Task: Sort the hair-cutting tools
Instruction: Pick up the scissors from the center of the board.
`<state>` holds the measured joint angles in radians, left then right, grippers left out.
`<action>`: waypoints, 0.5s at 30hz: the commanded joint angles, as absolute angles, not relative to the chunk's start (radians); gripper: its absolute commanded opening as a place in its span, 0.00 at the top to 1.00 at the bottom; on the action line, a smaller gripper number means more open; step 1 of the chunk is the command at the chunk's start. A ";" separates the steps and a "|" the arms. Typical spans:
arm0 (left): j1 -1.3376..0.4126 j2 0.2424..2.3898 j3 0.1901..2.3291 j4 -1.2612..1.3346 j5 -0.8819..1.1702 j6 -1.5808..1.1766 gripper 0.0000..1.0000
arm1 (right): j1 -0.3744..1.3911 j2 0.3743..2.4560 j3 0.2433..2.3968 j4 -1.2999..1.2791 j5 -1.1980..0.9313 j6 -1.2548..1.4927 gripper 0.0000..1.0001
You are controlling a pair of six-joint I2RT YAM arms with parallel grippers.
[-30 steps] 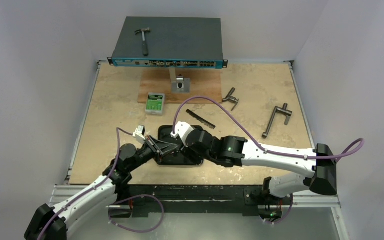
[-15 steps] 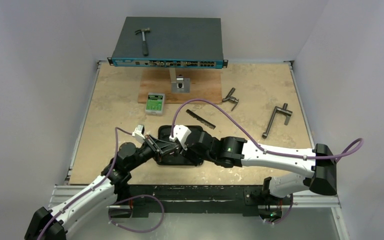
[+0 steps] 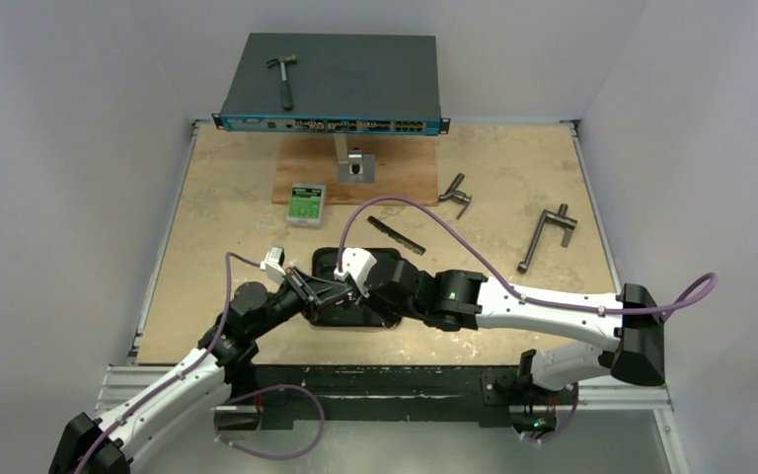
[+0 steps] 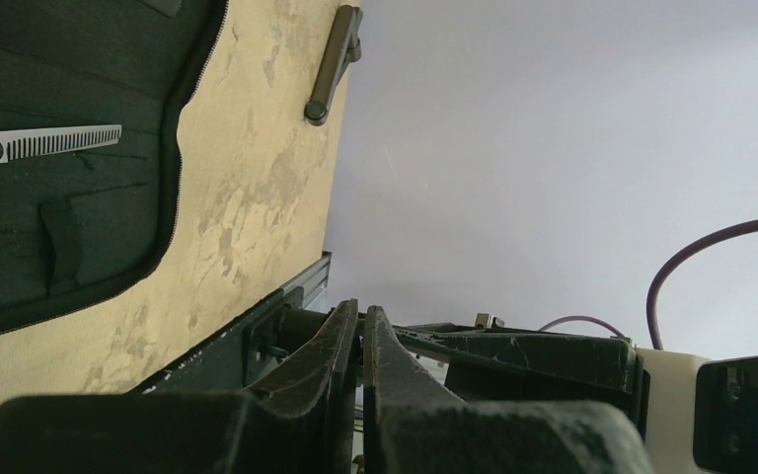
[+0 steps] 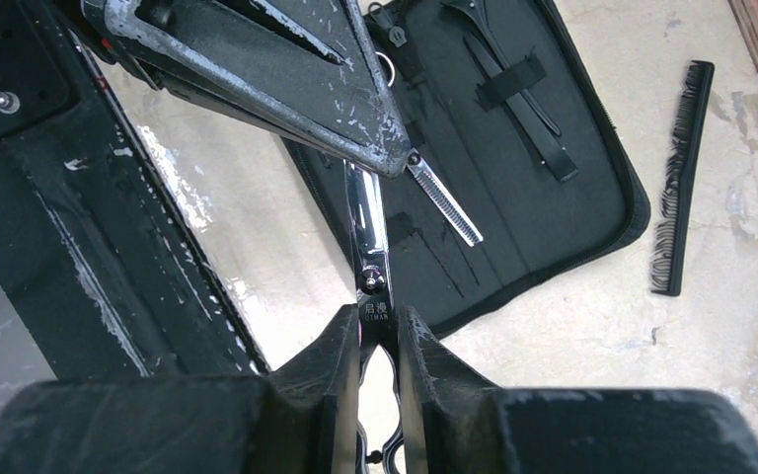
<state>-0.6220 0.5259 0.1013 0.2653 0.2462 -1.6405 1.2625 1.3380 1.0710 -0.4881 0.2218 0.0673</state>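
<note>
A pair of silver scissors (image 5: 370, 247) hangs in the air between my two grippers, above the open black case (image 3: 380, 259). My right gripper (image 5: 379, 314) is shut on its shanks just below the pivot screw. My left gripper (image 5: 395, 163) is shut, and the blade tip runs in under its fingertips. In the left wrist view that gripper (image 4: 361, 308) shows its jaws pressed together. A second pair with a toothed blade (image 5: 444, 202) lies in the case (image 5: 553, 197), beside slim black clips (image 5: 518, 89) under a strap. The black comb (image 5: 681, 178) lies on the table past the case.
Two grey T-handle tools (image 3: 457, 194) (image 3: 547, 235) lie at the right of the table. A green box (image 3: 307, 203) sits ahead of the case. At the back a network switch (image 3: 355, 84) carries a hammer (image 3: 282, 79). A small metal stand (image 3: 355, 166) is on a wooden board.
The right gripper's jaws have closed in onto the scissors. The right gripper has shifted slightly over the case.
</note>
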 commanded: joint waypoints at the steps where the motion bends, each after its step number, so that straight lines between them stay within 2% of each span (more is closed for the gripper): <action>1: -0.617 0.512 0.135 0.310 0.242 -1.653 1.00 | 1.267 1.344 1.075 -0.470 0.213 0.061 0.92; 3: -0.617 0.512 0.132 0.308 0.240 -1.650 1.00 | 1.268 1.349 1.083 -0.482 0.214 0.061 0.99; 6: -0.617 0.516 0.124 0.311 0.236 -1.643 1.00 | 1.267 1.350 1.092 -0.495 0.223 0.070 1.00; 7: -0.617 0.517 0.124 0.313 0.239 -1.634 0.95 | 1.266 1.350 1.098 -0.504 0.227 0.071 1.00; 11: -0.617 0.501 0.140 0.275 0.244 -1.577 0.62 | 1.266 1.347 1.121 -0.558 0.250 0.079 1.00; 13: -0.617 0.474 0.165 0.191 0.233 -1.537 0.54 | 1.267 1.345 1.135 -0.592 0.259 0.083 1.00; 15: -0.616 0.444 0.197 0.079 0.213 -1.493 0.50 | 1.267 1.346 1.149 -0.631 0.264 0.089 1.00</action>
<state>-0.6220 0.4927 0.1116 0.2157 0.2432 -1.5909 1.2633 1.3514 1.0790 -0.5598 0.2272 0.0719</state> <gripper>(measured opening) 0.471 0.060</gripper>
